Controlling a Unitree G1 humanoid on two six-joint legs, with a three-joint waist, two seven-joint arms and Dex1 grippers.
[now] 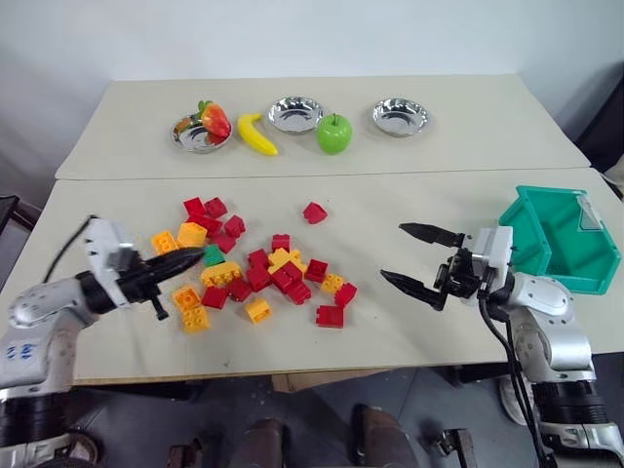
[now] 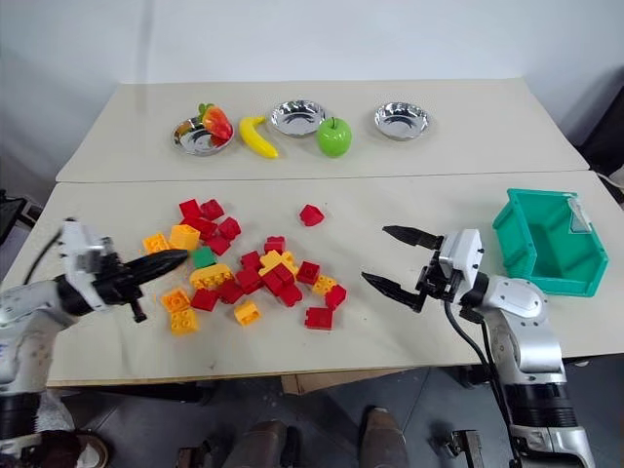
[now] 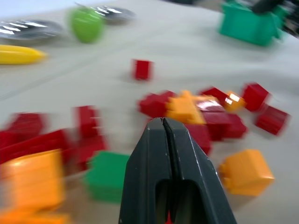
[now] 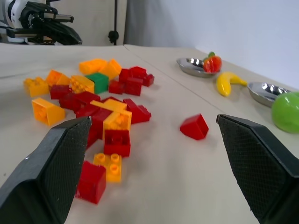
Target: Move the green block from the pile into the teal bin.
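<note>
Block position: the small bright green studded plastic block (image 1: 214,255) lay on the pale counter (image 1: 409,322) at the near-left edge of the scattered pile of red, yellow and orange studded blocks (image 1: 258,268), touching an orange block behind it and a yellow one in front.
Key relation: the green block sat just beyond the tip of the left pincer (image 1: 185,257), slightly ahead and to its right; it looked squat, with no clear long axis.
Left pincer: its two black fingers were pressed together and held nothing, pointing roughly level toward the pile.
Right pincer: the right pincer (image 1: 419,261) stood spread wide and empty, well apart from the green block, with most of the pile between them.
Nearer arm: the left, by a clear margin; it would probably have to open before it could take the block.
Destination: the teal plastic open-top bin (image 1: 561,239) stood at the far right edge of the counter, just behind the right arm and well apart from the block.
Surface: flat, matte, pale beige; a seam separated it from a second counter behind.
Room: a plain pale wall rose behind; the rear counter held three small round metal dishes (image 1: 295,113), a strawberry, a yellow banana (image 1: 255,134) and a round green apple (image 1: 333,133).
</note>
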